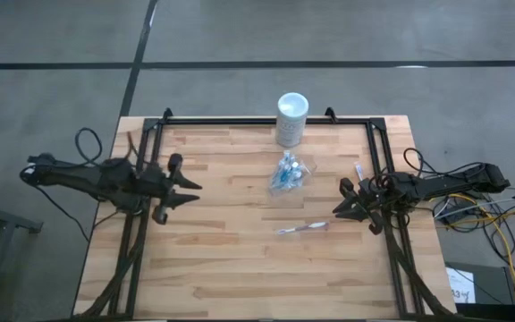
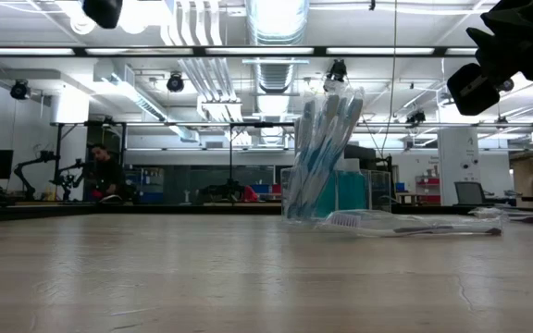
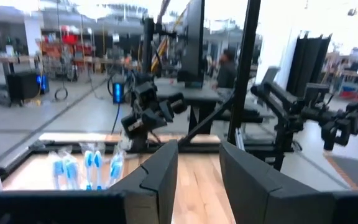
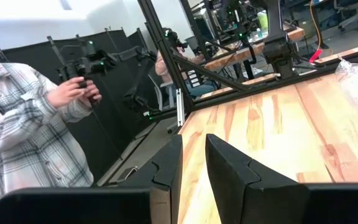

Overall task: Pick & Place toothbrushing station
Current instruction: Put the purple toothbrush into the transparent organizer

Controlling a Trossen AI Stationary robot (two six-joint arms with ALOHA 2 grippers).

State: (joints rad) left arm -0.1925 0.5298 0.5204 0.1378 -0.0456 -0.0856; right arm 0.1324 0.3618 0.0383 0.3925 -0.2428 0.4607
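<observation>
A small clear cup (image 1: 289, 172) stands upright on the wooden table right of centre and holds blue-and-white toothbrushes (image 2: 327, 139) and teal tubes (image 2: 350, 192). It also shows in the left wrist view (image 3: 86, 168). One wrapped toothbrush (image 1: 302, 228) lies flat on the table nearer the front, and shows in the low view (image 2: 405, 223). My left gripper (image 1: 190, 190) hovers open and empty at the table's left, pointing at the cup (image 3: 199, 162). My right gripper (image 1: 336, 201) hovers open and empty at the right, just right of the lying toothbrush (image 4: 194, 152).
A tall white cylinder (image 1: 291, 118) stands at the far edge behind the cup. A black frame (image 1: 266, 121) runs round the table's far and side edges. Another wrapped item (image 1: 359, 170) lies near the right rail. A person in a plaid shirt (image 4: 23, 112) stands off the table's near side.
</observation>
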